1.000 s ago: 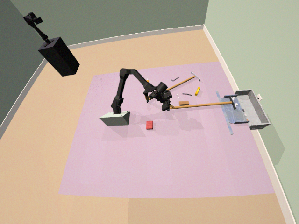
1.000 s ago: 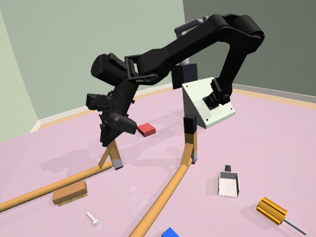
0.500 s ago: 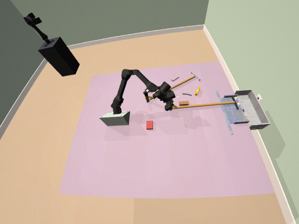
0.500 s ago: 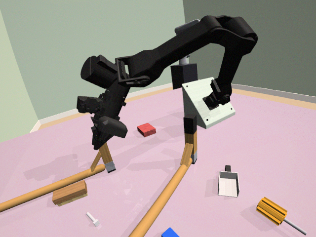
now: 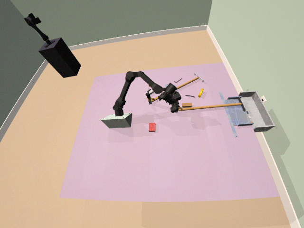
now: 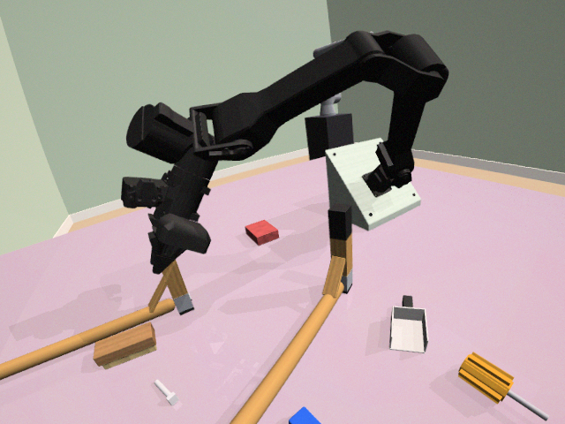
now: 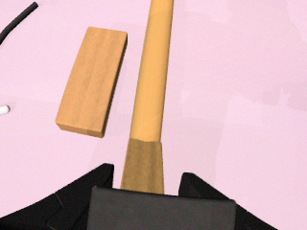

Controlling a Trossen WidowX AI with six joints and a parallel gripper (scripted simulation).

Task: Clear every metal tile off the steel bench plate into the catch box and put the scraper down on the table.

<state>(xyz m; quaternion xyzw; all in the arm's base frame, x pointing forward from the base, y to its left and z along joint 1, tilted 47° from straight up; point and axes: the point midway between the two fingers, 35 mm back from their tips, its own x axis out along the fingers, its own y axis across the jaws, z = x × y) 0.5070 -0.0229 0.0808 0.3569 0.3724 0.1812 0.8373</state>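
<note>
My gripper (image 5: 175,109) (image 6: 160,268) (image 7: 146,179) is shut on the upright wooden grip of the long scraper (image 5: 208,107) (image 6: 86,336) (image 7: 153,72). The scraper's pole reaches across the bluish steel bench plate (image 5: 233,114), and its dark head (image 5: 242,105) is at the plate's far edge, by the catch box. The grey catch box (image 5: 265,112) stands directly beyond the plate. A small pale piece and a small orange piece show near the plate's far edge; whether they are on the plate or in the box is too small to tell. No other tiles can be made out.
A brown wooden block (image 5: 186,105) (image 6: 125,345) (image 7: 93,79) lies close beside the pole. A second long-handled tool (image 5: 187,82) (image 6: 291,356) lies behind it. A red block (image 5: 152,127) (image 6: 261,231), a yellow piece (image 5: 200,92), a white dustpan (image 6: 408,335) and an orange-handled screwdriver (image 6: 485,377) lie around.
</note>
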